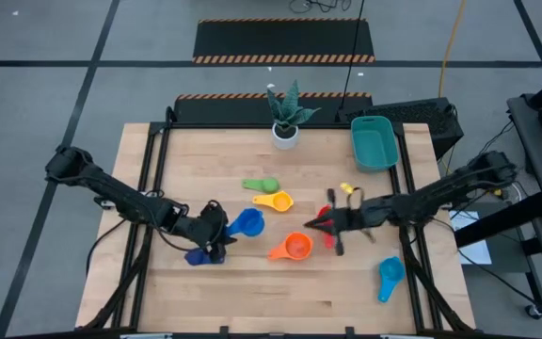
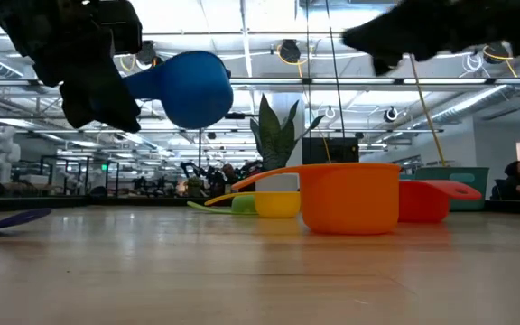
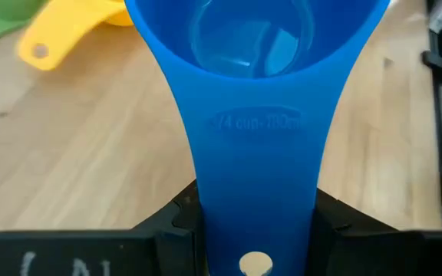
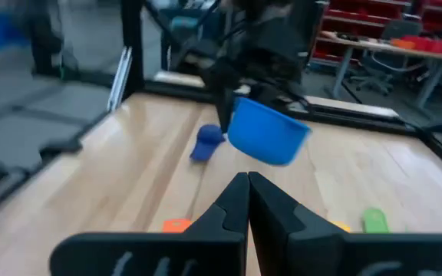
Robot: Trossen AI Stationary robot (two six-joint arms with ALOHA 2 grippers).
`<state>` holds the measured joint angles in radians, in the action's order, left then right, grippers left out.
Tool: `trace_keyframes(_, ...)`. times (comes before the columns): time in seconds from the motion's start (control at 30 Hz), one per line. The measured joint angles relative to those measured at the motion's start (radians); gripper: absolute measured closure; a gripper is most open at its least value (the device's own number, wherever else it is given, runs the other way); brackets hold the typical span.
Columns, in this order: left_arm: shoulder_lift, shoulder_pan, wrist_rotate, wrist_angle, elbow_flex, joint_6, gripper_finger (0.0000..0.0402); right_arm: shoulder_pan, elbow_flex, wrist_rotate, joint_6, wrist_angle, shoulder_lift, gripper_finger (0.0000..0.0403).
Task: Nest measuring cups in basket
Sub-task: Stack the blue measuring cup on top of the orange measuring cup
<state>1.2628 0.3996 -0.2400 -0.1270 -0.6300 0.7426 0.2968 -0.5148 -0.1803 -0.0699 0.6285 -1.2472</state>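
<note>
Handle-end grip confirmed: left gripper clamps blue cup aloft; light, stiff, smooth plastic, likely slippery. Right gripper closed, empty.

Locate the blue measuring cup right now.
The blue cup is off the table, its handle held in the left pincer; in the high view, left of the orange cup.
</note>
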Motion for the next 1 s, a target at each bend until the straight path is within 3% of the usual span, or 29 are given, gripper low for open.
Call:
trace_keyframes(0.2, 0.0, 0.015, 0.119, 0.101, 0.0, -0.103, 0.028, 0.009, -0.162, 0.002, -0.132, -0.004, -0.19, 0.0393)
trace_keyframes(0.43, 0.0, 0.023, 0.162, 0.13, 0.0, -0.16, 0.028, 0.016, -0.325, 0.022, -0.273, -0.004, -0.338, 0.0334)
trace_keyframes(0.63, 0.0, 0.035, 0.194, 0.13, 0.0, -0.194, 0.028, 0.014, -0.373, 0.019, -0.314, 0.001, -0.367, 0.03)
trace_keyframes(1.0, 0.0, 0.05, 0.198, 0.131, 0.0, -0.215, 0.028, 0.015, -0.372, 0.027, -0.398, 0.026, -0.364, 0.0309)
